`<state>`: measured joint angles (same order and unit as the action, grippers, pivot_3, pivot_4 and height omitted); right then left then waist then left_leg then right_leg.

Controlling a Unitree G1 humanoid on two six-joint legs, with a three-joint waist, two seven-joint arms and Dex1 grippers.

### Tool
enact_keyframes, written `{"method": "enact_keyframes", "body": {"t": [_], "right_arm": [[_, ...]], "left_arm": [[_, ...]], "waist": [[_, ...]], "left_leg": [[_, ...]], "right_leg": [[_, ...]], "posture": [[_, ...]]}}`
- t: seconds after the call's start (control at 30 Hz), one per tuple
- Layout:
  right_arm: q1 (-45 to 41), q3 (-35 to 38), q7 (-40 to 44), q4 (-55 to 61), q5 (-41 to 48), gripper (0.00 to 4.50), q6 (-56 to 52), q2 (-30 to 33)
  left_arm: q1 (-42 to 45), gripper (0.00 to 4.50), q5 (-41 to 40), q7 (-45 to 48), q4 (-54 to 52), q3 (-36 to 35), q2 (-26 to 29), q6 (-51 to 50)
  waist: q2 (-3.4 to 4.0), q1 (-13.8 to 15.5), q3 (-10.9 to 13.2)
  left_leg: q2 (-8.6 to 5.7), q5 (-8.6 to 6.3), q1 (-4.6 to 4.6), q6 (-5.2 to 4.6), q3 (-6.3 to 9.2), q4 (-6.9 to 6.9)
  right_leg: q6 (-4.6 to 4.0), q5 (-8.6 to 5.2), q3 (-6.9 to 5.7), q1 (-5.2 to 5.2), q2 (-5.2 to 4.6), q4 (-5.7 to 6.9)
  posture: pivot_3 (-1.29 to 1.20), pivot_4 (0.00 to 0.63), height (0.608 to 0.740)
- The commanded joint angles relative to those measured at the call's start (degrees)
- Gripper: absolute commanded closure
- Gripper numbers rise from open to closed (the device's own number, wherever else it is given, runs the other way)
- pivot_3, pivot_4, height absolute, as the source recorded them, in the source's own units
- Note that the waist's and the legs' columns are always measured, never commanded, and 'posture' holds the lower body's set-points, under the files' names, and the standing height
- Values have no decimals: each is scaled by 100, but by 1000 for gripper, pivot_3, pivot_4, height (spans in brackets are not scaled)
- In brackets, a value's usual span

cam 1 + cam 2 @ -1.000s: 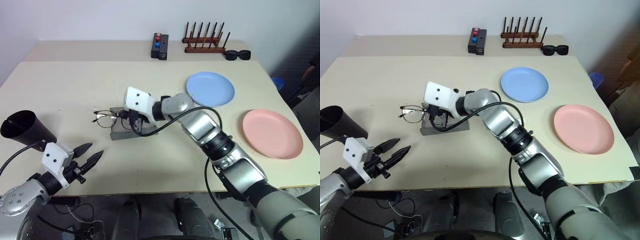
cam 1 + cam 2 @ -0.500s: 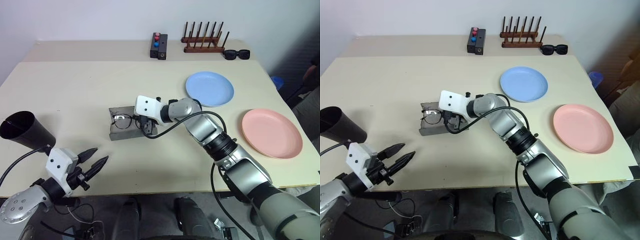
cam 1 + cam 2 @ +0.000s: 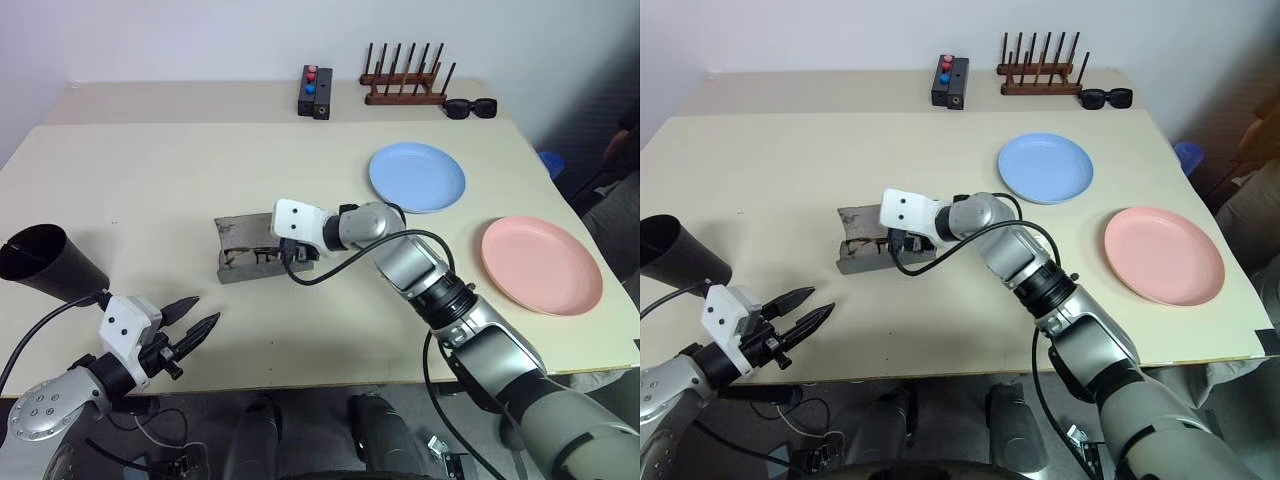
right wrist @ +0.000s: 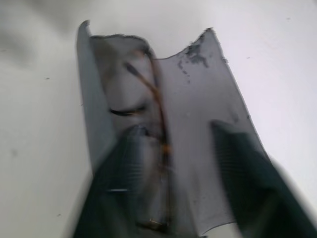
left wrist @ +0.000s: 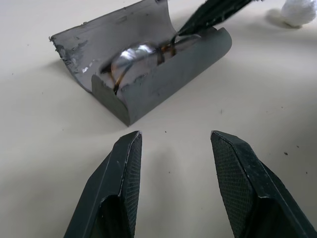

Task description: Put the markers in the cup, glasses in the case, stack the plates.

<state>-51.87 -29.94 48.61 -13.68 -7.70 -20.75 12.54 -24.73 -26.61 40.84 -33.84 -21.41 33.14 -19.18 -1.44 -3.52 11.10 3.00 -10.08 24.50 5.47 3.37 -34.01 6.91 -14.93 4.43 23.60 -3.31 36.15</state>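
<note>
The grey case (image 3: 245, 246) lies open in the middle of the table, its flap raised at the back. The wire-rimmed glasses (image 5: 139, 58) rest inside its trough. My right gripper (image 4: 183, 168) hovers right over the case with its fingers spread apart, one finger (image 4: 134, 163) above the glasses. My left gripper (image 5: 181, 168) is open and empty near the table's front left edge, pointing at the case. The black cup (image 3: 45, 262) stands upright at the far left. The light blue plate (image 3: 417, 177) and the pink plate (image 3: 541, 265) sit apart on the right. The markers are out of view.
At the back of the table stand a black box with red and blue buttons (image 3: 319, 92), a wooden peg rack (image 3: 405, 88) and black sunglasses (image 3: 471, 108). Bare tabletop (image 3: 150, 180) stretches between the cup and the case.
My right gripper carried the glasses from the case's left side into the case, then opened and let them go. The left arm stayed put.
</note>
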Motion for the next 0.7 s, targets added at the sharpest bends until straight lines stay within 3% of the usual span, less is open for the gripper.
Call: {"method": "enact_keyframes", "body": {"t": [0.03, 0.2, 0.3, 0.4, 0.47, 0.57, 0.7], "right_arm": [[-137, 188, -77, 88, -26, 28, 150, -42], [-144, 374, -14, 287, 118, 28, 149, -44], [-42, 591, 101, 578, 266, 0, 116, 102], [168, 705, 230, 880, 350, 0, 215, 351], [418, 773, 404, 1221, 464, 0, 304, 583], [774, 871, 663, 1722, 670, 0, 370, 905], [1360, 1119, 920, 2428, 970, 0, 277, 1400]], "left_arm": [[-5, 2258, 55, -13, -33, 19, -35, 186], [226, 2258, -218, -214, -61, -63, -84, -87], [1084, 3077, -619, -789, 31, -157, 17, -891], [2058, 4462, -214, -1251, 224, 172, 254, -1295], [3070, 4462, 229, -1785, 743, 537, 356, -1720], [4507, 4462, 251, -2213, 1667, 769, 136, -2332], [6256, 4462, 655, -2011, 3478, 1622, 132, -3035]], "waist": [[0, -11, 0], [0, -31, 0], [2, -2, 2], [-2, 46, -1], [-2, 117, -1], [-3, 132, -1], [-3, 124, 1]], "left_leg": [[0, 0, 0, 0, 0, 0], [0, 0, 0, 0, 0, 1], [0, 1, 1, -1, 3, 0], [0, 1, 0, -1, 7, -6], [-2, 1, -3, -1, 8, -8], [-3, 2, -1, -1, 12, -14], [-5, 3, -1, -2, 15, -15]], "right_leg": [[0, 0, 0, 0, 0, 0], [0, 0, 0, 0, 0, 0], [1, 0, -2, -2, 0, 4], [3, 0, -3, -6, 5, 6], [6, -1, -3, -14, 4, 3], [11, 0, -4, -19, 7, 5], [36, 9, -6, -20, 8, 7]], "posture": [[0, 150, 740], [0, 150, 740], [0, 150, 740], [0, 150, 740], [0, 150, 740], [0, 150, 740], [0, 150, 740]]}}
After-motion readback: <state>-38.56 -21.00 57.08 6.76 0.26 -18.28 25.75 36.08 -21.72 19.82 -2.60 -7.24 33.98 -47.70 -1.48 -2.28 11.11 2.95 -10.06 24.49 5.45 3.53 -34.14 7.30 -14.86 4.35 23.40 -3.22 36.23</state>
